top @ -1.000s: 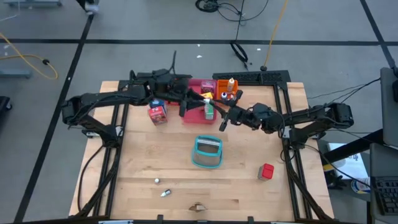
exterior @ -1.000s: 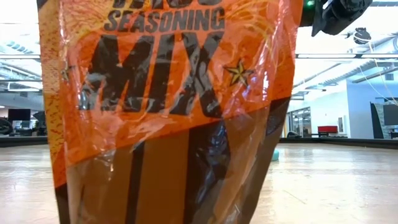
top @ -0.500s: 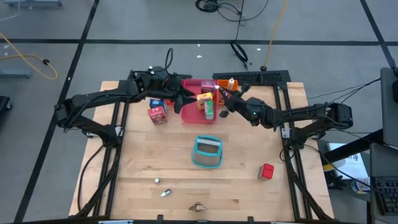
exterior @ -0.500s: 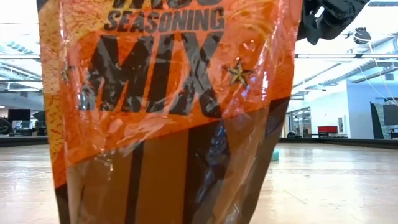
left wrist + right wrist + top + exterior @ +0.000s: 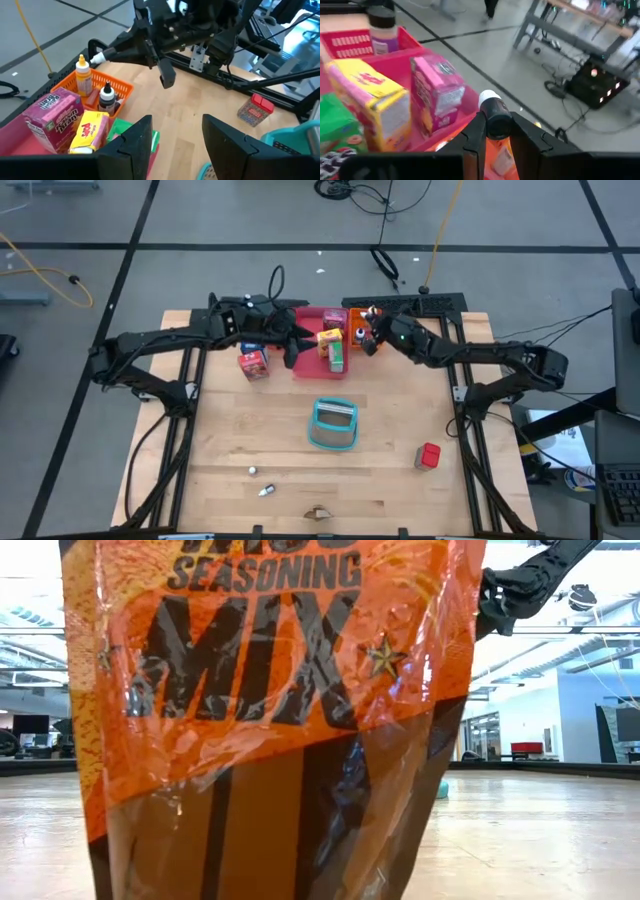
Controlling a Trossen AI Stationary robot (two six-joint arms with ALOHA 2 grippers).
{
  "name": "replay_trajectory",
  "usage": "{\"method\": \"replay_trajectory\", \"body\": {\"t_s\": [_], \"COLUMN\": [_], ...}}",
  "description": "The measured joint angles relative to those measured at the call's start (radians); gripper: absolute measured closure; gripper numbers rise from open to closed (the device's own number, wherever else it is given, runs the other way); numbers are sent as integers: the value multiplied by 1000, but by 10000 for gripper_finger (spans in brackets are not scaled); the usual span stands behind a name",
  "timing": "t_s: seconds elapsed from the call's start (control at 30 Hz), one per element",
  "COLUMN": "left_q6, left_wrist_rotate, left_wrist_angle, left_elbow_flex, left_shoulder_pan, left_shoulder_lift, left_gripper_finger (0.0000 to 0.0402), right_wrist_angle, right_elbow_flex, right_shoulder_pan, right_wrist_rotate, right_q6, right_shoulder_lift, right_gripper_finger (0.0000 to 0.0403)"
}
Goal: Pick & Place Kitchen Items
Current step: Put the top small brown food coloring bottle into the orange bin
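My right gripper (image 5: 368, 338) hangs over the orange tray (image 5: 122, 89) at the far middle, shut on a small black bottle (image 5: 496, 120) with a white cap. An orange bottle (image 5: 82, 75) and another dark bottle (image 5: 106, 97) stand in that tray. The pink tray (image 5: 308, 366) beside it holds a yellow carton (image 5: 328, 337), a green carton (image 5: 337, 360) and a pink carton (image 5: 437, 95). My left gripper (image 5: 175, 142) is open and holds nothing, at the pink tray's left side (image 5: 290, 350). A red-blue carton (image 5: 253, 361) stands on the table to its left. My right gripper pinches the black bottle's body (image 5: 498, 126) between its two fingers. The bottle lies along the fingers, its white cap (image 5: 488, 98) pointing away from the wrist. The fingers come nearly level from the table's right. The bottle is lifted clear, above the orange tray.
A teal basket (image 5: 333, 425) sits mid-table and a red cube (image 5: 429, 455) lies near the right edge. Two tiny items (image 5: 260, 480) lie near the front. An orange seasoning packet (image 5: 270, 690) stands right before the low camera and blocks most of that view.
My right gripper has swung from beside the green carton toward the table's far edge, over the orange tray. It turned as it went and stayed shut on the bottle.
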Motion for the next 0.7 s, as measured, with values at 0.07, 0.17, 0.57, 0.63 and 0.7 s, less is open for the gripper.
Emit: {"method": "replay_trajectory", "body": {"t_s": [0.07,0.17,0.57,0.63,0.7], "left_q6": [2,2,10,10,11], "left_wrist_rotate": [-11,-24,-30,-30,-29], "left_wrist_angle": [0,-1,-20,-31,-37], "left_elbow_flex": [0,0,0,0,0], "left_shoulder_pan": [-6,-17,-39,-44,-44], "left_shoulder_lift": [0,0,0,0,0], "left_gripper_finger": [227,227,227,227,227], "right_wrist_angle": [-13,-17,-46,-46,-46], "right_elbow_flex": [0,0,0,0,0], "right_shoulder_pan": [-24,-45,-54,-54,-54], "right_wrist_rotate": [-17,-18,-22,-22,-22], "right_q6": [18,23,62,63,66], "right_shoulder_lift": [0,0,0,0,0], "right_gripper_finger": [344,344,309,294,281]}}
